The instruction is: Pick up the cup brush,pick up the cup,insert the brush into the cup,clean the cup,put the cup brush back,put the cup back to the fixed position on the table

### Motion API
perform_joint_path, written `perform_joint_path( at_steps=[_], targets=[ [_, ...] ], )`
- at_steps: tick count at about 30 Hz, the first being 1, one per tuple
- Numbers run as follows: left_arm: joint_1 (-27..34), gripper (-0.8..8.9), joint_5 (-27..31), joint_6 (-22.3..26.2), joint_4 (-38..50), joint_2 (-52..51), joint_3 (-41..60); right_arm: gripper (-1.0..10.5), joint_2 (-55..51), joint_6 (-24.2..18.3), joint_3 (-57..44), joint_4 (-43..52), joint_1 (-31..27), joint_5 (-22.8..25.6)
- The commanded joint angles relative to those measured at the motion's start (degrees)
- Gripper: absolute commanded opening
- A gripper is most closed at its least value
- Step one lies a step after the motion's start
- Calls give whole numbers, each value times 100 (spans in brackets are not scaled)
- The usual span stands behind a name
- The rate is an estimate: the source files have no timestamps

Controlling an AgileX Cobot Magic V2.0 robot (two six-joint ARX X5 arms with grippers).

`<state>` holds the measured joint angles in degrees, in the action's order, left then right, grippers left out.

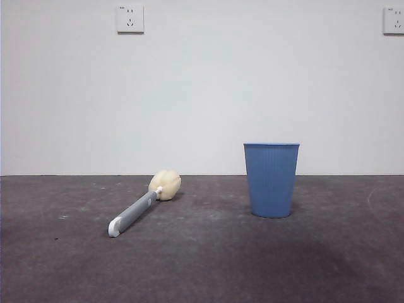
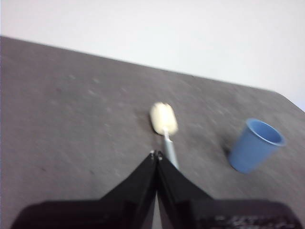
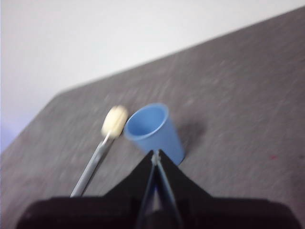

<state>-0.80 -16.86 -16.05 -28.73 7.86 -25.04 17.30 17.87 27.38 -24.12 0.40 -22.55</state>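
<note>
The cup brush (image 1: 140,207) lies flat on the table (image 1: 202,265) at the left, its cream sponge head toward the wall and its white looped end nearer me. The blue cup (image 1: 271,180) stands upright to its right, apart from it. Neither gripper shows in the front view. In the left wrist view my left gripper (image 2: 156,155) is shut and empty, held up short of the brush (image 2: 165,125), with the cup (image 2: 255,145) off to one side. In the right wrist view my right gripper (image 3: 155,153) is shut and empty, held up short of the cup (image 3: 153,130), with the brush (image 3: 105,143) beside it.
A white wall with two sockets (image 1: 130,19) stands behind the table's far edge. The table's corner edges show in both wrist views.
</note>
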Motion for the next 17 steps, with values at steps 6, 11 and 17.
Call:
perform_joint_path(
  at_steps=[6, 11, 17],
  targets=[
    [13, -7, -1060, 938, -1276, 1021, -1032, -11, 1231, -1779, 1714, -2236, 33, -809],
    [13, -7, -1532, 1624, -2306, 1644, -1666, -11, 1823, -2380, 2430, -3386, 177, -905],
    [2, -7, -1670, 2153, -3209, 2120, -2214, -11, 2048, -2658, 2597, -4028, 382, -901]
  ],
)
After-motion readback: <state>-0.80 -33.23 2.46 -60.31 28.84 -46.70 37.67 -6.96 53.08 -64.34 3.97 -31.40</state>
